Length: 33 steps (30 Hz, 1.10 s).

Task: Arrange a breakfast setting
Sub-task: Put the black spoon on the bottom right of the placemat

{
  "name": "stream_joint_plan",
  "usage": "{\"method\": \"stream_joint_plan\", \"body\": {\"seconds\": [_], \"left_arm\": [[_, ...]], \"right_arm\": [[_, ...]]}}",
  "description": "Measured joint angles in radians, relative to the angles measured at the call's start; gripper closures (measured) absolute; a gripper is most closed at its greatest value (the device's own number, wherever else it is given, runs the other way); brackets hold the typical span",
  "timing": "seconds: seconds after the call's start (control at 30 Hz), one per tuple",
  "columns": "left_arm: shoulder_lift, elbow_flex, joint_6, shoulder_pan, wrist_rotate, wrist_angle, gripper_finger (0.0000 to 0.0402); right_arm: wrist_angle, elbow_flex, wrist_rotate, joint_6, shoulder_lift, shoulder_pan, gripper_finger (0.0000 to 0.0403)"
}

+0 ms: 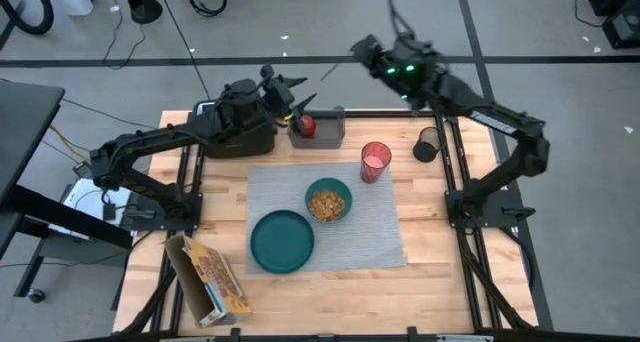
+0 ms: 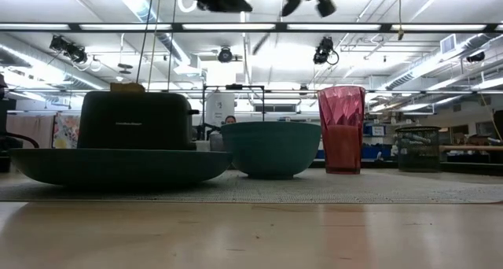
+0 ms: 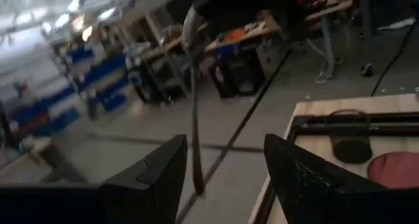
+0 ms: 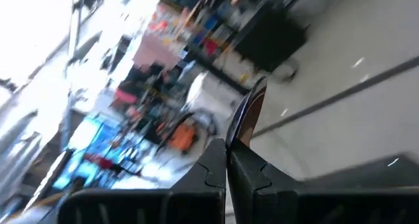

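A grey ribbed placemat (image 1: 380, 232) lies mid-table. On it stand a teal plate (image 1: 282, 240), a teal bowl (image 1: 328, 200) with cereal, and a red cup (image 1: 375, 162). A small red fruit (image 1: 307, 125) sits on a grey tray (image 1: 328, 132). A tan toast edge (image 2: 126, 86) sticks up from the black toaster (image 2: 134, 119). My right gripper (image 1: 352, 50), high beyond the table's far edge, is shut on a metal spoon (image 3: 193, 99). My left gripper (image 1: 300, 92) is open and empty above the toaster and tray. My right gripper pinches the metal spoon by one end (image 4: 243, 129) between its two shut fingers (image 4: 209, 165); which end, I cannot tell. The spoon hangs slanting down from the fingers toward my left gripper, lifted clear of everything.
A cereal box (image 1: 210, 277) stands upright at the table's near left corner. A small dark mesh cup (image 1: 427, 144) stands at the far right, beside the red cup. Bare wood shows at the near right of the placemat.
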Motion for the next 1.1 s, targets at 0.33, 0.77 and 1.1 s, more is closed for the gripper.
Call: {"method": "stream_joint_plan", "body": {"seconds": [0.33,0.77,1.1], "left_arm": [[0.015,0.0,-0.044,0.075,0.039,-0.06,0.0208],[0.062,-0.001,-0.131,0.074,-0.051,-0.09,0.0248],[0.068,-0.001,-0.168,0.065,-0.07,-0.104,0.0383]], "right_arm": [[0.162,0.0,-0.059,0.109,0.133,0.069,0.0396],[0.173,-0.001,0.004,0.085,0.125,0.108,0.0396],[0.133,-0.001,0.042,0.097,0.125,0.116,0.0396]]}}
